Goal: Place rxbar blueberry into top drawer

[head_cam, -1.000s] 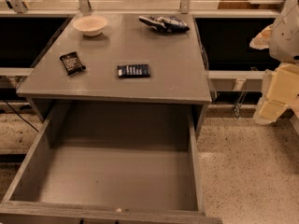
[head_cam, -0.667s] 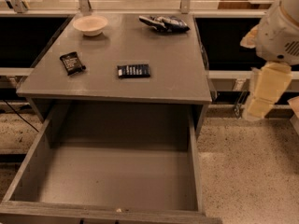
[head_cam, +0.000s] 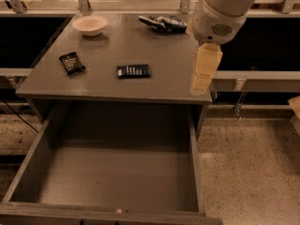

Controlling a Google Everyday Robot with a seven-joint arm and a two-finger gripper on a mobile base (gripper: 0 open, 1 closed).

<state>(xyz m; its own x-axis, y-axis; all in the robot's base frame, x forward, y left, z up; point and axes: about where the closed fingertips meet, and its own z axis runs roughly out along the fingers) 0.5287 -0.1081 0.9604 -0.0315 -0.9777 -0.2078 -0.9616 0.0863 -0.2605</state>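
The rxbar blueberry (head_cam: 133, 71), a flat dark navy bar with white lettering, lies flat on the grey cabinet top (head_cam: 154, 86), near its middle. The top drawer (head_cam: 117, 175) is pulled fully out below the cabinet top, and its grey floor is bare. My gripper (head_cam: 199, 85) hangs pointing down from the white arm over the right front corner of the cabinet top. It is to the right of the bar, apart from it, and holds nothing that I can see.
A squarer black packet (head_cam: 71, 63) lies at the left of the cabinet top. A pale bowl (head_cam: 90, 25) stands at the back left. A blue-and-white wrinkly bag (head_cam: 162, 22) lies at the back right. Speckled floor (head_cam: 248, 172) lies to the right of the drawer.
My arm and gripper have swung left from the picture's right edge to above the cabinet's right front corner. The bar, the other objects and the drawer have not moved.
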